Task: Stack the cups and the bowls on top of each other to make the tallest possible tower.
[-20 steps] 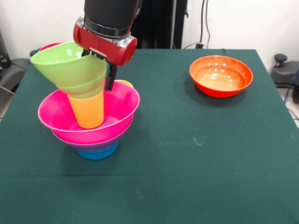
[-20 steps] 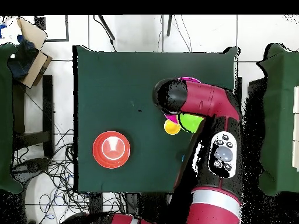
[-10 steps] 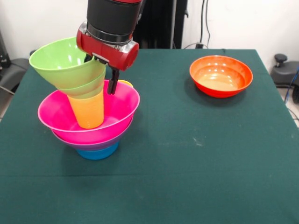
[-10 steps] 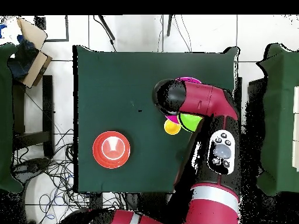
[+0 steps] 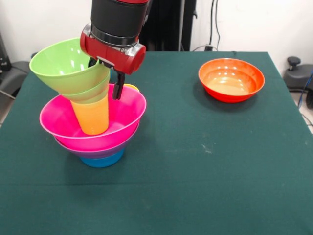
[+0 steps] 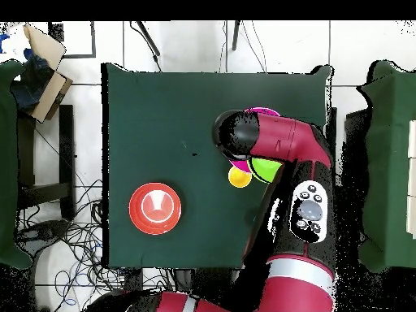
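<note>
1. The tower [image 5: 93,127] stands at the table's [image 5: 195,161] left side, its lime green bowl [image 5: 68,66] tilted atop the orange-yellow cup [image 5: 92,116].
2. My gripper [image 5: 105,78] rests open at the bowl's rim, I judge to steady it.
3. The orange bowl [image 5: 231,79] waits well apart.

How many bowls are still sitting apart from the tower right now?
1: the orange bowl sits alone on the table, well clear of the tower. No other loose bowl shows in either view, though the arm hides part of the table from above.
</note>
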Available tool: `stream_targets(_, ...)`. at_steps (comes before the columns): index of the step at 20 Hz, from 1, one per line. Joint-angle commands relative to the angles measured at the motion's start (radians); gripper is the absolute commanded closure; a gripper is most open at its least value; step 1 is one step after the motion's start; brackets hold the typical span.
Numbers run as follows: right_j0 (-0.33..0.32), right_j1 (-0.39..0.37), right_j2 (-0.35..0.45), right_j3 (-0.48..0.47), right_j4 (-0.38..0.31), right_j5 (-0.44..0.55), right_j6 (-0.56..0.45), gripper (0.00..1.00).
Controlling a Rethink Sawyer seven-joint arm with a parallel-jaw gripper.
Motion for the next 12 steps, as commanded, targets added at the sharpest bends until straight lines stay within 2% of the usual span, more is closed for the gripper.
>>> stream_targets(1, -0.014, 0.043, 0.111, 0.004, -0.004, 0.048, -0.015, 0.00)
stream_targets(12, -0.016, 0.039, 0.112, 0.012, -0.005, 0.048, -0.018, 0.00)
